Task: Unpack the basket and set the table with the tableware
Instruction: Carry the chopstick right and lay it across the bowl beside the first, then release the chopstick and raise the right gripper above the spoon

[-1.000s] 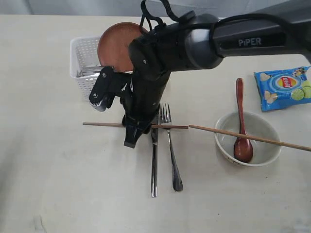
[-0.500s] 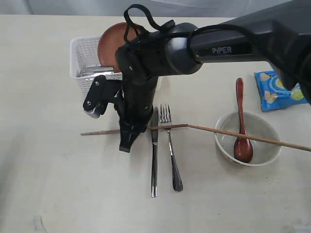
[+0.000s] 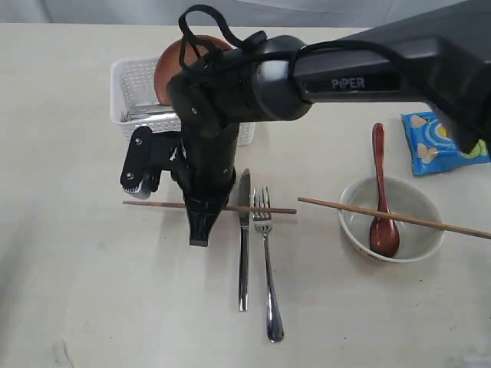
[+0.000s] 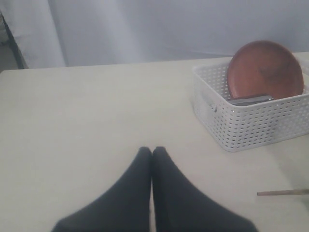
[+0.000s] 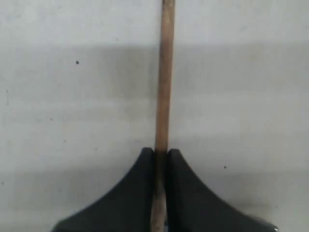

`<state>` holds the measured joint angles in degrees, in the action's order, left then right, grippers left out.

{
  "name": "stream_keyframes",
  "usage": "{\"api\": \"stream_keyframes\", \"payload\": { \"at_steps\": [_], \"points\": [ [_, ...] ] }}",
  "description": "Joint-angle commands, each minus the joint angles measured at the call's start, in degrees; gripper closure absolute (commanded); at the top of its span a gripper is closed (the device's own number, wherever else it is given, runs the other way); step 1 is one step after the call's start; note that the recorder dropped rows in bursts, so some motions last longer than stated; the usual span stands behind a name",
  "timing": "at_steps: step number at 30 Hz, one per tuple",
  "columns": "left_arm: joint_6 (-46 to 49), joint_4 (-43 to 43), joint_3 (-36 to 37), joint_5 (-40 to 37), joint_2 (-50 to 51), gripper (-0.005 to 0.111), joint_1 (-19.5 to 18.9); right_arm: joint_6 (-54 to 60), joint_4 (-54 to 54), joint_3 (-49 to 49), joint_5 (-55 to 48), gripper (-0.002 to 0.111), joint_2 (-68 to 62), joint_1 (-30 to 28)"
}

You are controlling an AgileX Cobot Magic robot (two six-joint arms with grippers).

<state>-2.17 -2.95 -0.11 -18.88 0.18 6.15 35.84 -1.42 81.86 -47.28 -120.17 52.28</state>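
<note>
Exterior view, clock directions as seen there.

- Basket (image 3: 124,100) stood on the bench (image 3: 77,291) toward 11 o'clock. The brown plate (image 3: 165,77) leaned upright inside it, with a grey metal item (image 4: 248,100) lying at its foot.
- 1 chopstick (image 3: 157,204) lay along the 9-to-3 line at 6 o'clock of the basket, crossing over the knife (image 3: 243,245) and the tines of the fork (image 3: 268,268). Knife and fork lay side by side, handles toward 6 o'clock.
- Right pincer (image 3: 199,238) pointed down at the bench, narrowed onto this chopstick; the right wrist view showed the stick clamped between both fingers.
- Bowl (image 3: 420,230) sat at 3 o'clock of the fork. The dark spoon (image 3: 379,169) rested in it, handle toward 12 o'clock. The 2nd chopstick (image 3: 337,207) lay across its rim.
- Blue chip bag (image 3: 445,142) lay at 1 o'clock of the bowl.
- Left pincer (image 4: 152,154): fingers pressed together, holding nothing, above bare bench, well apart from the basket.
</note>
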Motion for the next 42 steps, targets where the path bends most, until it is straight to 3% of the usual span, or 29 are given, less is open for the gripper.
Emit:
{"api": "stream_keyframes", "payload": {
  "at_steps": [1, 10, 14, 25, 32, 42],
  "points": [
    [0.1, 0.1, 0.1, 0.6, -0.2, 0.107, 0.4, 0.6, -1.6, 1.9, -2.7, 0.109, 3.2, -0.1],
    [0.1, 0.1, 0.1, 0.6, -0.2, 0.107, 0.4, -4.9, -1.9, 1.6, -9.1, 0.109, 12.2, -1.2],
    [0.1, 0.1, 0.1, 0.6, -0.2, 0.107, 0.4, -11.6, -1.9, -1.5, -11.3, 0.109, 17.0, -5.3],
    [0.1, 0.1, 0.1, 0.6, -0.2, 0.107, 0.4, -8.5, -5.4, -10.9, -21.5, 0.109, 29.9, -16.4],
    [0.1, 0.1, 0.1, 0.6, -0.2, 0.107, 0.4, 1.2, -10.0, -21.7, -16.3, 0.109, 30.1, -21.9],
    [0.1, 0.1, 0.1, 0.6, -0.2, 0.107, 0.4, -0.1, -13.4, -29.0, -0.4, 0.109, 30.1, -23.7]
  ]
}}
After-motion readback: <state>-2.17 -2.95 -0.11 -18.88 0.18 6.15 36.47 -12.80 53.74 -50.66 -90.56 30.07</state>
